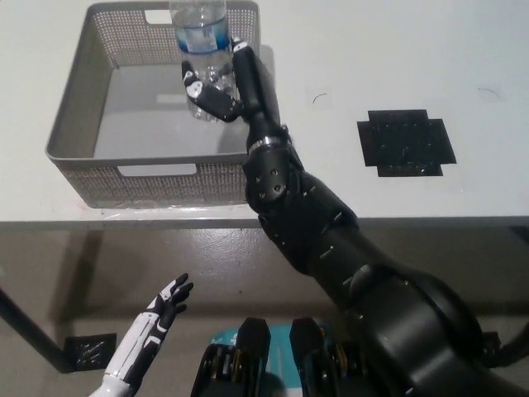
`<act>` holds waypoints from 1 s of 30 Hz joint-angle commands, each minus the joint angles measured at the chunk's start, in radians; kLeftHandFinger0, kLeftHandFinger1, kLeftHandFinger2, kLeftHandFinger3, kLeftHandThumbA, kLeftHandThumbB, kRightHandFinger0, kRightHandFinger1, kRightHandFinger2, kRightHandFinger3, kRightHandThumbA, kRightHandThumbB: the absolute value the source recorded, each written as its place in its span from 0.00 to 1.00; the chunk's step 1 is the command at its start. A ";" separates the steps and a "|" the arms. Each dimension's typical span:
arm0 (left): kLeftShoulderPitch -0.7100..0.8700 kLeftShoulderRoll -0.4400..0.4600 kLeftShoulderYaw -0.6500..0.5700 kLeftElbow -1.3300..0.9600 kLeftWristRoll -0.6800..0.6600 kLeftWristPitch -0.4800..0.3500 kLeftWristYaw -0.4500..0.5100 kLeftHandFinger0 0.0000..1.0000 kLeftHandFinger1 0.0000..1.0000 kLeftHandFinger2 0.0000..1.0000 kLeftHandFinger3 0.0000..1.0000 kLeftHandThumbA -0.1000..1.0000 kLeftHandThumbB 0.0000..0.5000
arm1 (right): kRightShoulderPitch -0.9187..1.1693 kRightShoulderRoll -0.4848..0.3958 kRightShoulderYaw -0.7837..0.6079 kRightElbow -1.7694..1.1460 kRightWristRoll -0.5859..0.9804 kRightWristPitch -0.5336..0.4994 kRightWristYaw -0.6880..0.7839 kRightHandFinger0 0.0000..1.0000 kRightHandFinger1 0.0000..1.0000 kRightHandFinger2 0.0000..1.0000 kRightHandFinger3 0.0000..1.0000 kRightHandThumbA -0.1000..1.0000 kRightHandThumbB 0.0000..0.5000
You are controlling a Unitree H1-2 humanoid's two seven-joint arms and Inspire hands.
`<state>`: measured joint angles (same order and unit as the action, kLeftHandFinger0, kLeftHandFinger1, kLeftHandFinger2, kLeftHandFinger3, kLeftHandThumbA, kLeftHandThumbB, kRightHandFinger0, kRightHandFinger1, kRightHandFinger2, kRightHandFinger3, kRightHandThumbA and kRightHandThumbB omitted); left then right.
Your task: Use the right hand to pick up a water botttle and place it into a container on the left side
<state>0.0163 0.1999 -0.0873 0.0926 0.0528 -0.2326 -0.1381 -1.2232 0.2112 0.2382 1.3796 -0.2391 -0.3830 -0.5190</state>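
White table [397, 50], bottle [201, 50] (top cut off)

Black right hand [216, 89] around upright water bottle [200, 50] over grey basket [74, 124]; white left hand [163, 304] low, spread.

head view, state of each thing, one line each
water bottle: upright, held by the right hand over the basket's inside, cap out of frame
right hand: shut on the bottle's lower part
grey basket: open-topped on the table, nothing seen lying in it
left hand: open, fingers apart, low below the table edge
black tape mark: flat on the table, bare
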 commanded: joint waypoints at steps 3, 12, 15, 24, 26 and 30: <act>-0.031 0.018 -0.003 -0.023 0.003 0.012 -0.022 1.00 1.00 1.00 1.00 1.00 0.60 | -0.041 -0.038 0.009 -0.014 -0.004 -0.014 0.154 0.67 0.80 0.90 0.91 0.46 0.63; -0.051 0.020 -0.004 -0.016 -0.005 0.013 -0.037 1.00 1.00 1.00 1.00 1.00 0.60 | -0.035 -0.064 -0.030 -0.021 0.030 -0.022 0.268 1.00 1.00 1.00 1.00 0.72 0.94; -0.054 0.020 -0.003 -0.013 -0.003 0.008 -0.038 1.00 1.00 1.00 1.00 1.00 0.61 | -0.035 -0.074 -0.015 -0.020 0.008 -0.024 0.280 1.00 1.00 1.00 1.00 0.82 0.96; -0.058 0.019 -0.003 -0.013 -0.005 0.008 -0.043 1.00 1.00 1.00 1.00 1.00 0.58 | -0.045 -0.090 -0.005 -0.027 -0.007 0.017 0.330 1.00 1.00 1.00 1.00 0.98 1.00; -0.060 0.018 -0.002 -0.012 -0.006 0.006 -0.045 1.00 1.00 1.00 1.00 1.00 0.58 | -0.048 -0.094 -0.004 -0.030 -0.011 0.023 0.338 1.00 1.00 1.00 1.00 1.00 1.00; -0.061 0.018 -0.003 -0.008 0.005 0.002 -0.043 1.00 1.00 1.00 1.00 1.00 0.59 | -0.045 -0.105 -0.006 -0.044 -0.009 0.022 0.342 1.00 1.00 1.00 1.00 1.00 1.00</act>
<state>-0.0288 0.2048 -0.0917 0.0989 0.0534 -0.2185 -0.1731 -1.2106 0.1236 0.2309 1.3685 -0.2459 -0.3673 -0.2102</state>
